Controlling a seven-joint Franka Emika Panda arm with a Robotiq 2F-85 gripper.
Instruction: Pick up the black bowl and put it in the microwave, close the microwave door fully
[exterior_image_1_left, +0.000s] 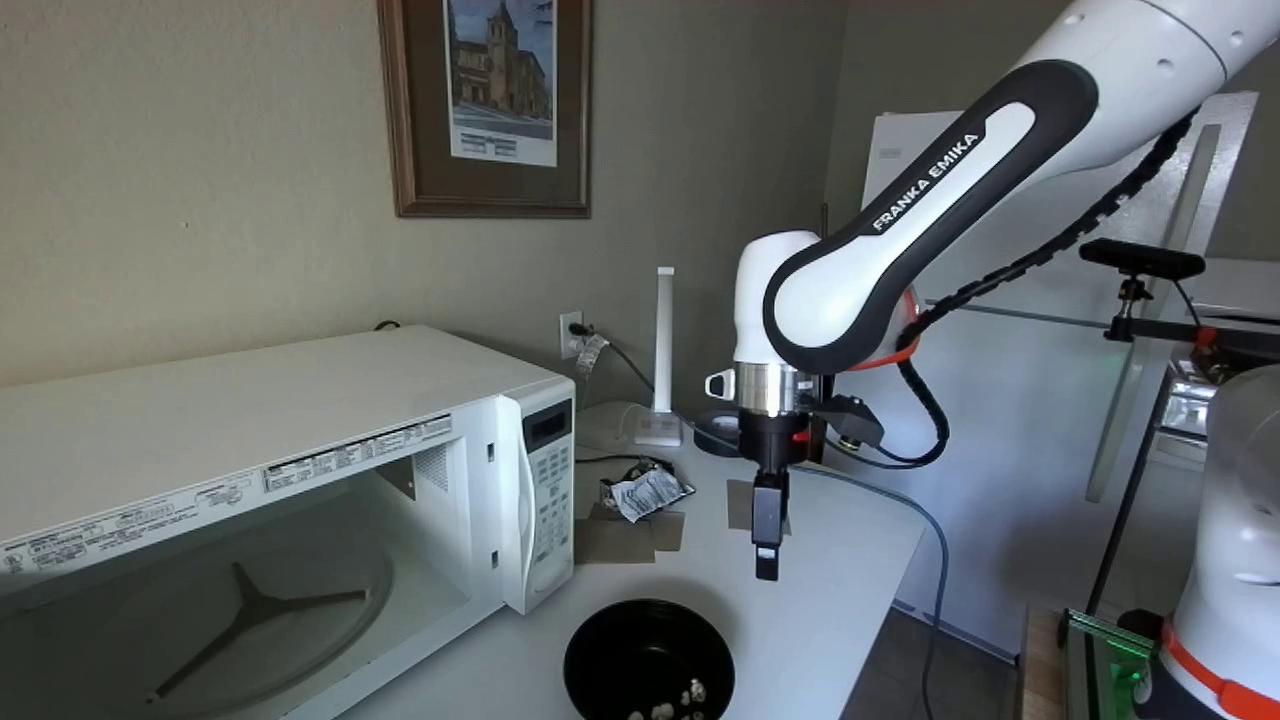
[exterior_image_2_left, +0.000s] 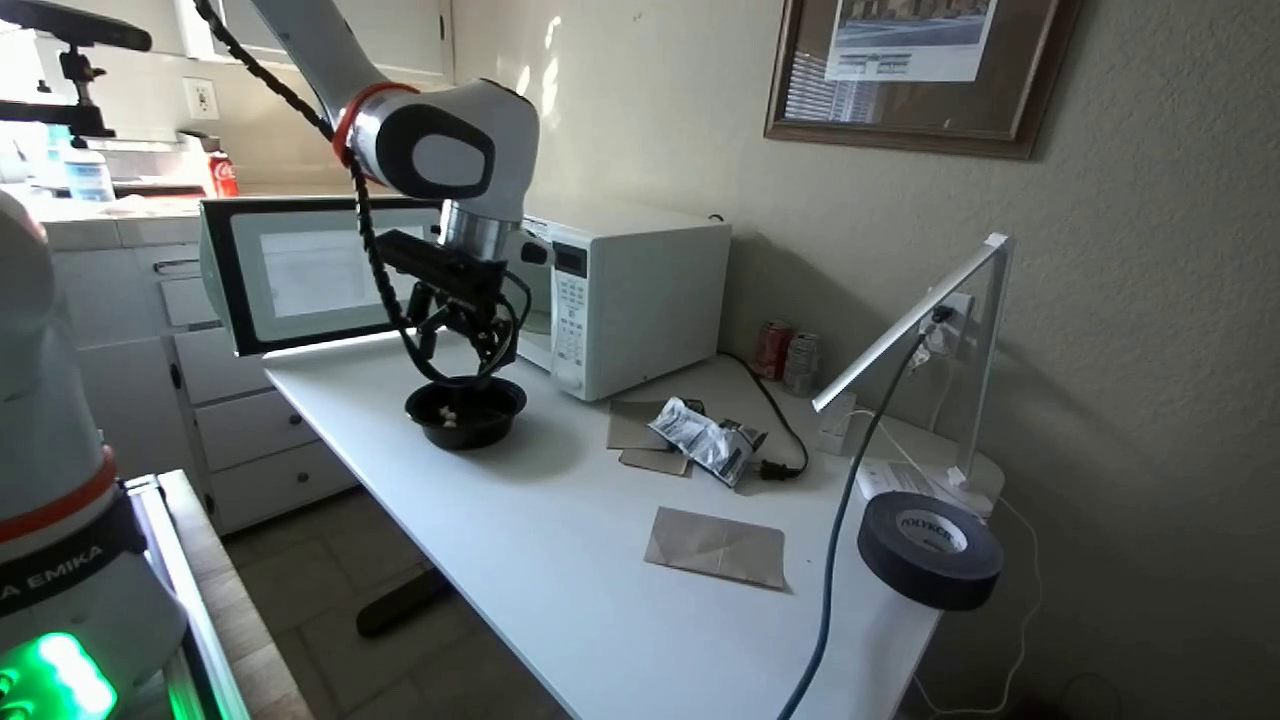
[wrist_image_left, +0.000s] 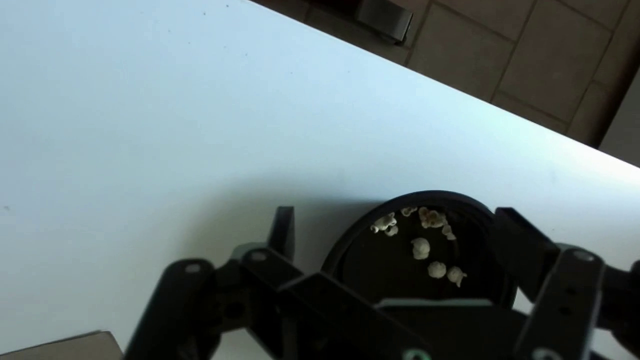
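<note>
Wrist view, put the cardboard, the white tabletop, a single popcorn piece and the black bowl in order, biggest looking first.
1. White tabletop
2. Black bowl, though partly hidden
3. Cardboard, judged only by the corner in frame; the rest is cut off
4. Popcorn piece, any single one

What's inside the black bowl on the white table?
In the wrist view, several pieces of popcorn lie inside the black bowl. The gripper covers part of it toward the bottom of that picture, so anything there cannot be seen from that camera.
</note>
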